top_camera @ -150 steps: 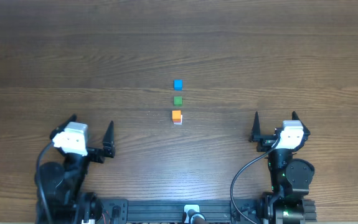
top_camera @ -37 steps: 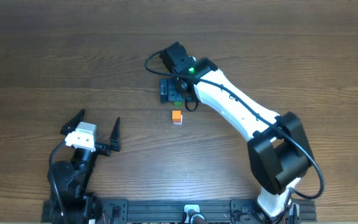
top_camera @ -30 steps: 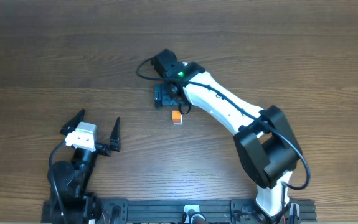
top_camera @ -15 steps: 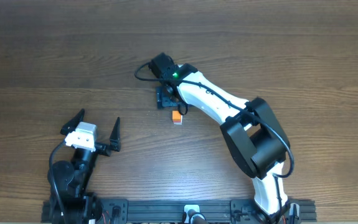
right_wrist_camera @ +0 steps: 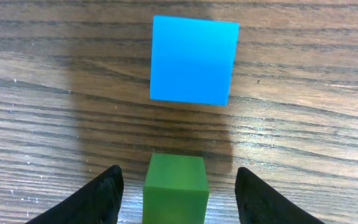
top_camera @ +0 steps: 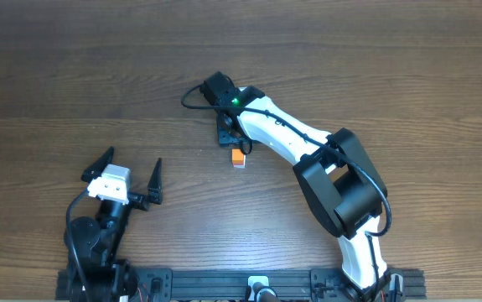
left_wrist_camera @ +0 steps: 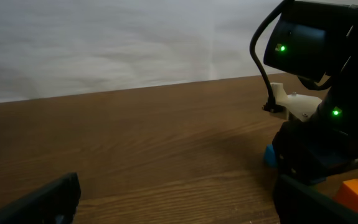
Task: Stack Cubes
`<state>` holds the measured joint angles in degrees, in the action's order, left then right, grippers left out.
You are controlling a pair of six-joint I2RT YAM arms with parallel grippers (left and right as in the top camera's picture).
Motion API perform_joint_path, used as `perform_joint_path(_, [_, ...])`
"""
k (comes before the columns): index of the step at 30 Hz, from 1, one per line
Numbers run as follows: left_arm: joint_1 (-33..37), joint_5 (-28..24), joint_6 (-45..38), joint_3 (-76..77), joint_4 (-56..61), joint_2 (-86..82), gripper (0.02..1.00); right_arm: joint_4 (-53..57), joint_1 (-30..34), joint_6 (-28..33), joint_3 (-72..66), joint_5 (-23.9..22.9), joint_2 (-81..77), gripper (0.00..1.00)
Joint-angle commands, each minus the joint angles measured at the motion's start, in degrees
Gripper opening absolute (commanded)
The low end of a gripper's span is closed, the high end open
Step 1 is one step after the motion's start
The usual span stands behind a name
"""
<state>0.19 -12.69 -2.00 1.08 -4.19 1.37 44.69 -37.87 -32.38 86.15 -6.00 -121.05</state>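
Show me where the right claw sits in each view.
Top view: right claw mid-table, just up the picture from the orange cube.
Left wrist view: right claw, a dark mass between the blue cube and the orange cube.
Right wrist view: its fingers flank the green cube, blue cube beyond.
Landmarks: orange cube ties top to left wrist; blue cube ties both wrists.

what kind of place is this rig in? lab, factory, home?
Most likely a robotics lab bench: bare wood-grain table, left arm and right arm mounted at its edge, a blue cube, green cube and orange cube as props, plain white wall behind.
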Motion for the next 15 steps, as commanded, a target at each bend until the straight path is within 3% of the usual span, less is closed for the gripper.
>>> perform_joint_path(1, [0.31, -0.57, -0.79, -0.28, 0.15, -0.24, 1.000, -0.20, 0.33, 0.74, 1.18, -0.28, -0.57, 0.579])
perform_joint_path(15, [0.31, -0.57, -0.79, -0.28, 0.17, -0.24, 1.000, -0.17, 0.33, 0.72, 1.18, -0.02, -0.57, 0.472])
